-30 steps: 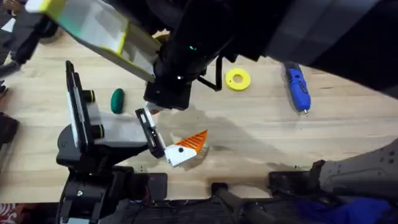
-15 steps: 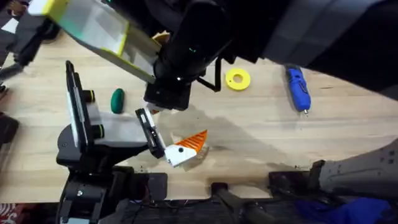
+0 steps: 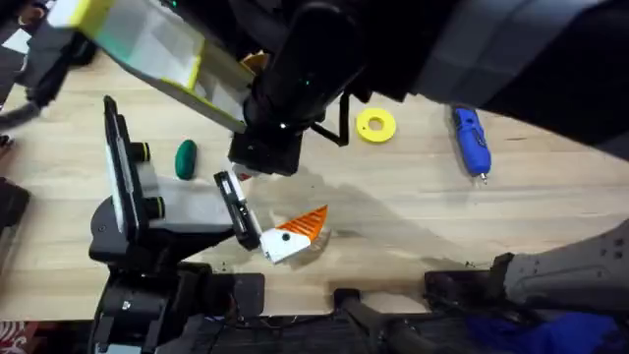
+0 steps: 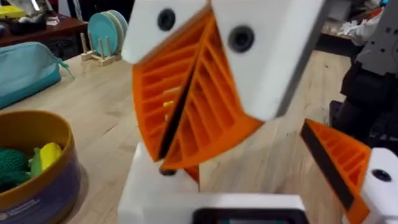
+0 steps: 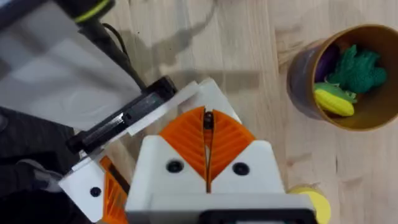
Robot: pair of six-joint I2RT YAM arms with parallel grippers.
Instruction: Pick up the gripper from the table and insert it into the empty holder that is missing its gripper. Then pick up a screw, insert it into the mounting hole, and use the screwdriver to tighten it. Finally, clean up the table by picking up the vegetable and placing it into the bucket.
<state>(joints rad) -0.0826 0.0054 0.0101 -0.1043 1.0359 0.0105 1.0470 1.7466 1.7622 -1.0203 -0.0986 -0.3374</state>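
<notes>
Bucket (image 4: 43,190) is seen in L wrist view at the left side, upright on the table, w/ a bright green leafy toy (image 4: 12,165) and a yellow toy (image 4: 47,155) lying inside. In R wrist view the same contents are shown from above, plus a purple item (image 5: 326,62) under the leafy toy that is hidden in L wrist view. The bucket is hidden by the dark arm in the overhead view. In the overhead view, L to R, the following are laid out: grey-and-black fixture arm (image 3: 147,211) at the near L edge; vegetable (image 3: 185,159) on bare table just beyond it, well apart from the bucket; a small orange bit (image 3: 243,176) at the dark arm's end, not identifiable; an orange ribbed finger (image 3: 307,223) on its white mount; flat yellow ring (image 3: 375,125); screwdriver (image 3: 470,140) lying far R, untouched. R gripper (image 5: 207,119) is shown clenched, pads pressed along one seam, w/ a small dark bit pinched at the tips; what that bit is cannot be told. Its tips are placed directly over the holder (image 5: 219,98); contact cannot be confirmed. The same clenched pads are shown side-on in L wrist view. L gripper is wide open.
</notes>
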